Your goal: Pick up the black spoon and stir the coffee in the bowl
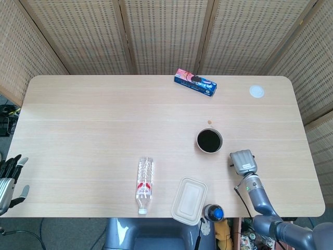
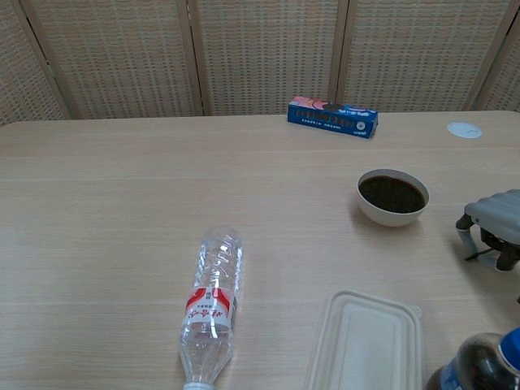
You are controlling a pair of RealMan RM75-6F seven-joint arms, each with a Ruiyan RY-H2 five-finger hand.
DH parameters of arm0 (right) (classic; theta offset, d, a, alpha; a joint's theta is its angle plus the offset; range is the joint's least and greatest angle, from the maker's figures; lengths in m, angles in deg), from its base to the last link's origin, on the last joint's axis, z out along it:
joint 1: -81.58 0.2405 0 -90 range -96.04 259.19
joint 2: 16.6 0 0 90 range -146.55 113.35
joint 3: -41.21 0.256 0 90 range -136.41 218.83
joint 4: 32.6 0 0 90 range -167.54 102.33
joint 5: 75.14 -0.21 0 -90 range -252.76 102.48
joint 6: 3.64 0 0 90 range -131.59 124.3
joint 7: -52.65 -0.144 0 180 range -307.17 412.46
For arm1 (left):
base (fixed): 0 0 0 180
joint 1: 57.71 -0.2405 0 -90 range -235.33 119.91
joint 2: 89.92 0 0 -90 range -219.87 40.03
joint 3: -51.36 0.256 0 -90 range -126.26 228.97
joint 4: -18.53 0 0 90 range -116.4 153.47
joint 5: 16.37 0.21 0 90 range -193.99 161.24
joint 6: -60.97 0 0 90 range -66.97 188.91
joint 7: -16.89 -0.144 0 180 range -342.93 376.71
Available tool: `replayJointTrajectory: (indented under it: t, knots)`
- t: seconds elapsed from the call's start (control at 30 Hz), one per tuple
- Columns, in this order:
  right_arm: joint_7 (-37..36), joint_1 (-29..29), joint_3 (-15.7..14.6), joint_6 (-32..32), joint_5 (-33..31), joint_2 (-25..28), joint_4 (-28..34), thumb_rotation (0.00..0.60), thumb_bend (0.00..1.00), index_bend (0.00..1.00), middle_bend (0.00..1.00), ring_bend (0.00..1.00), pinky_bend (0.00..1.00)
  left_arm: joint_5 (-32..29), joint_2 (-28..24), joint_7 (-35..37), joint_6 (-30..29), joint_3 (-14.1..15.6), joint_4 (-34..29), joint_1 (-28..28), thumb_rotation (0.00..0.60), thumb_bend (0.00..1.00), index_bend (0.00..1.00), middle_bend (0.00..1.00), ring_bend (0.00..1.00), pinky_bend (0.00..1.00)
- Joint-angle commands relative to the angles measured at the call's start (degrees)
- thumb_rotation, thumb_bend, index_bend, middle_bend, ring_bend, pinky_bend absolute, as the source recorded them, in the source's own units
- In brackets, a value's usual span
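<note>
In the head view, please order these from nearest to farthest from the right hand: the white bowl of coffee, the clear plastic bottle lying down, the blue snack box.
From the right hand:
1. White bowl of coffee, just up-left of the hand.
2. Blue snack box, at the table's far edge.
3. Clear plastic bottle, lying far to the left.

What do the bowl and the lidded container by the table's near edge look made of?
Bowl: likely glazed ceramic, possibly plastic; smooth cream wall with a soft sheen, coffee inside. Container: probably plastic; translucent, pale surface with a pressed rim and raised lid panel.
</note>
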Motion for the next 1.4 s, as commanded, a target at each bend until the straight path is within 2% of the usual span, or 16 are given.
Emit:
replayJointTrajectory:
  t: [0.03, 0.5, 0.87, 1.0, 1.17, 1.27, 1.33, 1.4]
  knots:
    - [-0.33, -0.16, -0.01, -0.06, 0.10, 0.13, 0.03, 0.600, 0.77, 0.66, 0.96, 1.00, 1.00, 0.00, -0.02, -0.07, 0.00, 0.01, -0.02, -0.01, 0.600, 0.45, 0.00, 0.00, 0.00, 0.00]
    - [-3.89, -0.81, 0.75, -0.74, 1.39, 1.84, 1.59, 0.600, 0.90, 0.72, 0.97, 1.00, 1.00, -0.10, 0.00, -0.17, 0.10, -0.06, -0.03, 0.05, 0.600, 0.45, 0.00, 0.00, 0.00, 0.00]
    - [-10.29, -0.90, 3.67, -0.92, 1.89, 8.33, 11.49, 0.600, 0.94, 0.73, 0.98, 1.00, 1.00, 0.10, 0.16, 0.02, 0.03, -0.01, 0.11, 0.04, 0.600, 0.45, 0.00, 0.00, 0.00, 0.00]
    - [-14.02, -0.79, 5.31, 0.06, 1.41, 11.24, 16.08, 0.600, 0.94, 0.73, 0.98, 1.00, 1.00, 0.22, 0.19, 0.05, 0.04, -0.01, 0.04, 0.10, 0.600, 0.45, 0.00, 0.00, 0.00, 0.00]
    - [-21.21, -0.09, 8.90, 3.00, -0.34, 15.80, 22.35, 0.600, 0.95, 0.73, 0.98, 1.00, 1.00, 0.51, 0.25, 0.18, 0.01, 0.04, -0.08, 0.18, 0.600, 0.45, 0.00, 0.00, 0.00, 0.00]
    - [-26.69, 0.89, 11.74, 6.09, -2.41, 18.45, 25.42, 0.600, 0.95, 0.73, 0.98, 1.00, 1.00, 0.53, 0.20, 0.27, 0.01, 0.13, -0.17, 0.12, 0.600, 0.45, 0.00, 0.00, 0.00, 0.00]
    - [-32.65, 2.08, 14.97, 9.72, -4.61, 19.91, 27.48, 0.600, 0.96, 0.73, 0.98, 1.00, 1.00, 0.55, 0.08, 0.57, 0.02, 0.19, -0.34, 0.07, 0.600, 0.45, 0.00, 0.00, 0.00, 0.00]
    - [-34.45, 3.02, 15.61, 11.89, -4.99, 20.89, 27.65, 0.600, 0.97, 0.73, 0.98, 1.00, 1.00, 0.65, -0.03, 0.90, -0.01, 0.28, -0.41, 0.03, 0.600, 0.45, 0.00, 0.00, 0.00, 0.00]
